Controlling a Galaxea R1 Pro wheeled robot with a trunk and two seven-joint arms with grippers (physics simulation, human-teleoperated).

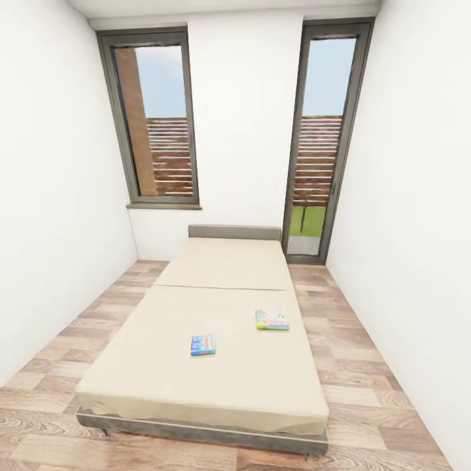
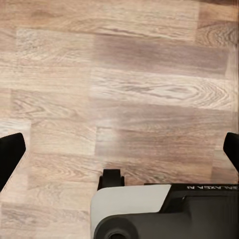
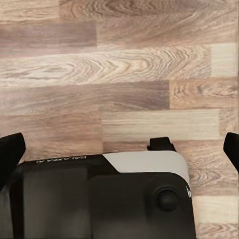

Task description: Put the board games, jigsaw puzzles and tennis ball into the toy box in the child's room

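White walls close in a narrow room with two tall windows (image 1: 160,121) at the far end and a plank floor (image 1: 366,366) running round the bed (image 1: 216,386), which lies lengthwise away from the robot, its headboard against the far wall. Two board games rest on the beige mattress, well apart from each other: the blue game (image 1: 203,344) sits nearer the foot and slightly left of the middle, and the green and white game (image 1: 272,320) lies farther up and to the right. Both lie flat, their long sides roughly across the bed. In the wrist views, the left claw (image 2: 119,149) and the right claw (image 3: 119,149) each hang over bare floor beside the robot's base (image 3: 99,199), fingers spread wide and holding nothing. The games are ahead of both claws and within reach, I judge, as the robot already stands at the foot of the bed; from there the blue game looks closer to the left arm and the green and white one to the right.
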